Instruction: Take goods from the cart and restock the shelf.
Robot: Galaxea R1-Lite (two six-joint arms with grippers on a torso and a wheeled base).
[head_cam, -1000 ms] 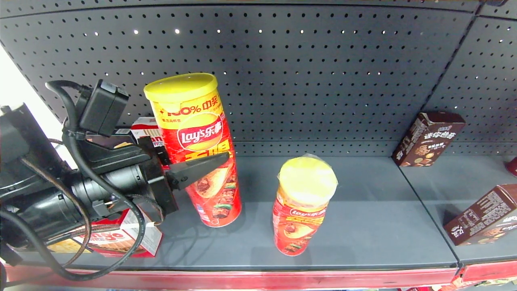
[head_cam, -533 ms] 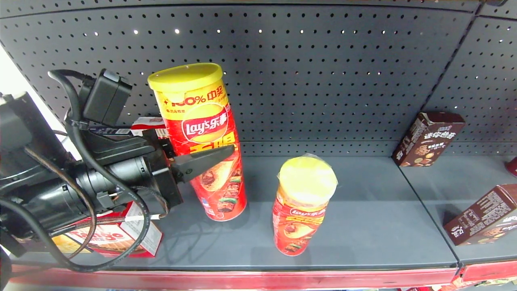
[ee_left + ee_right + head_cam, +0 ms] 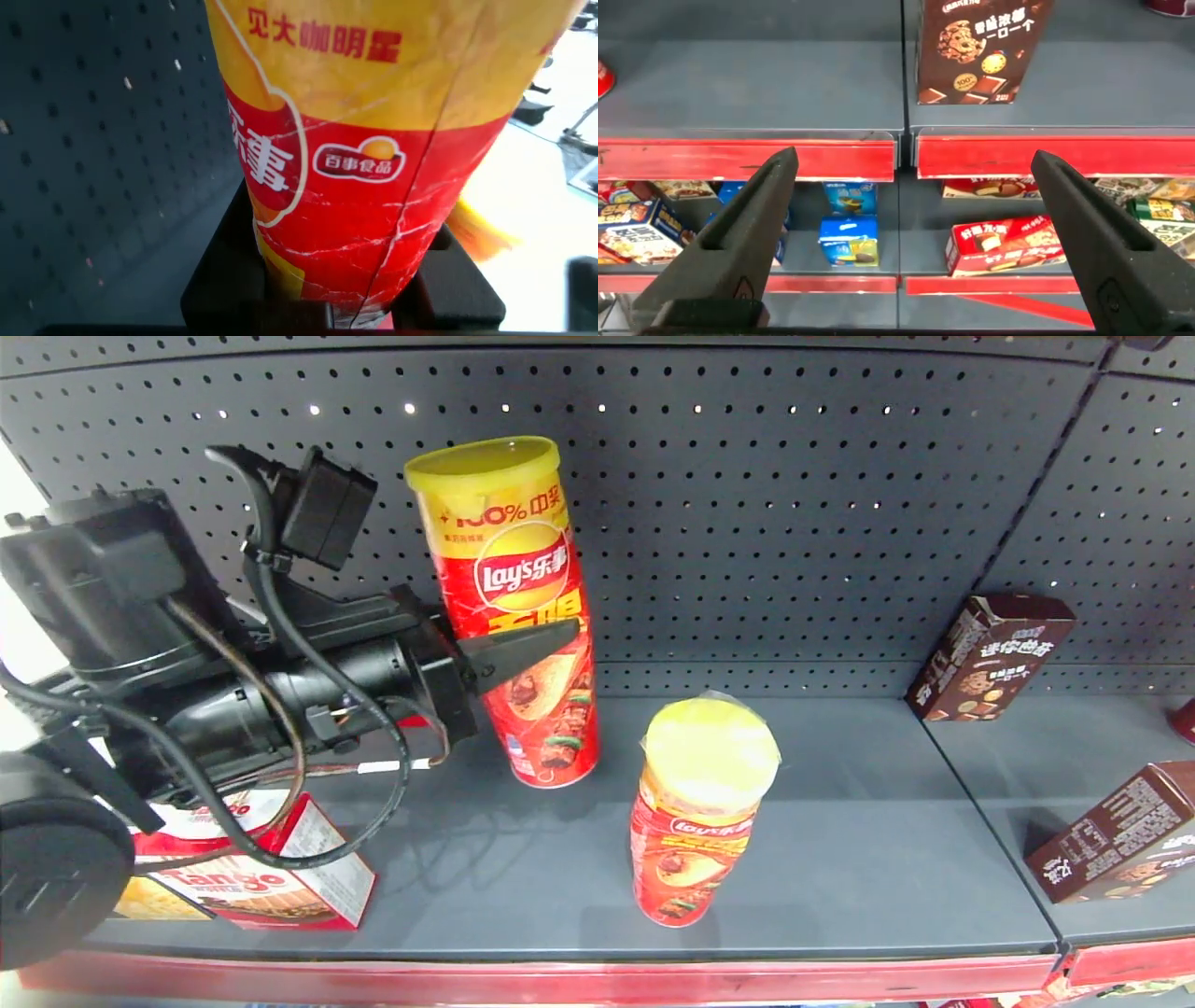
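Now we note that the left gripper (image 3: 551,649), clenched on the chip can (image 3: 509,588), has carried it upward and deeper toward the pegboard (image 3: 794,476). Its base seems clear of the shelf (image 3: 840,859), so set-down remains pending.

A tall chip can (image 3: 512,616), red with a yellow lid, is held at mid-height by the left gripper (image 3: 546,649) and leaned slightly, its base over the rear of the grey shelf (image 3: 840,859). A second chip can (image 3: 695,840) is stood upright nearer the front edge, apart from it.
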